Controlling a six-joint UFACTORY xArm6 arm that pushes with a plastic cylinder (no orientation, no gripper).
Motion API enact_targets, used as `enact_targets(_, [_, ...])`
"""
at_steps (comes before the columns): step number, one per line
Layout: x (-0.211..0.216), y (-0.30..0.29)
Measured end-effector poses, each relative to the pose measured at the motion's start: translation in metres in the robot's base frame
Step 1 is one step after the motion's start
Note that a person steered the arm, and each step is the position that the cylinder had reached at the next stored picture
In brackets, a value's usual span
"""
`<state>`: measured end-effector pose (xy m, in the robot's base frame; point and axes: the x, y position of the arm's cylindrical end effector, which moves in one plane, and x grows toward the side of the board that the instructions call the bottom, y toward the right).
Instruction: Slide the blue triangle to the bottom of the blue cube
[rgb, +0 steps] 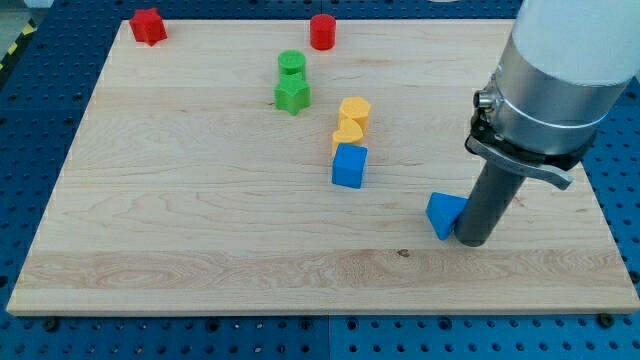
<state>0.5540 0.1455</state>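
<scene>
The blue triangle lies on the wooden board at the view's lower right. The blue cube sits to its left and a little higher, near the board's middle. My tip rests on the board right against the triangle's right side. The thick rod and the arm's grey and white body rise above it toward the view's top right.
One of two yellow blocks touches the blue cube's top edge. Two green blocks sit further up and left. A red block is at the board's top left corner, a red cylinder at the top middle. The board's right edge is well away from the rod.
</scene>
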Motion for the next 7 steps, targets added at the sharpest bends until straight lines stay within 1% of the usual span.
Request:
enact_targets(2, [-0.025, -0.002])
enact_targets(4, [-0.036, -0.002])
enact_targets(7, [-0.035, -0.003])
